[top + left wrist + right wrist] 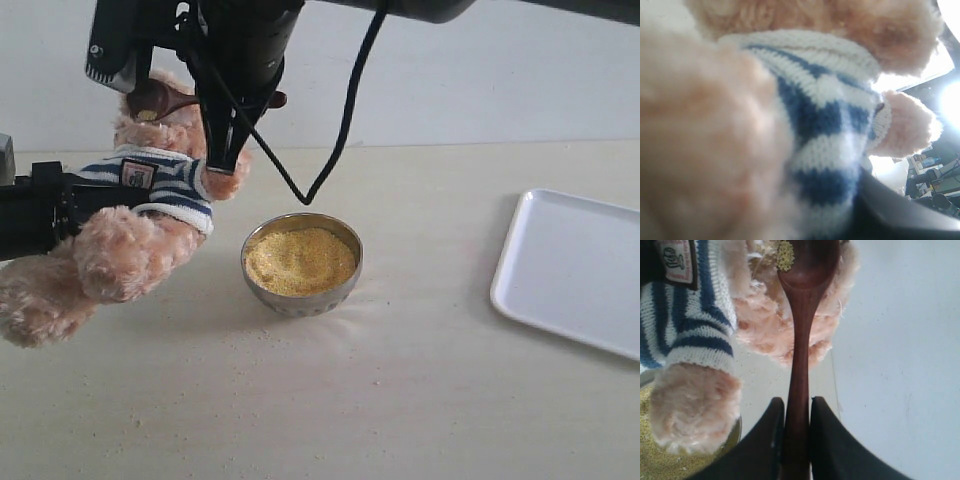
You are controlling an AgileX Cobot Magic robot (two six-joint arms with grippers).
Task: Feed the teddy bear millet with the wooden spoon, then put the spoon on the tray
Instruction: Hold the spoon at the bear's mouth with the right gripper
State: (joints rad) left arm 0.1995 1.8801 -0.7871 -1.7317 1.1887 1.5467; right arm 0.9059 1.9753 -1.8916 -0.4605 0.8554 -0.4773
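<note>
We find the right pincer [796, 407] pinching the wooden spoon [800, 340] by its handle, its bowl carrying millet [785, 255] against the teddy bear [150, 235]. The left pincer [85, 197] clamps the bear's body aloft beside the metal bowl [300, 298]. The tray [570, 270] lies on the table [400, 400], well apart.

Light-brown teddy bear [130, 255] wears navy-and-white stripes; yellow millet [300, 262], white tray [570, 270], reddish-brown wooden spoon [799, 340].

Exterior angled down at table [400, 400]; wrists near teddy bear [130, 255] (shared).

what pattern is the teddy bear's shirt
Teddy bear's shirt: navy and white stripes, best in left wrist view.
</note>
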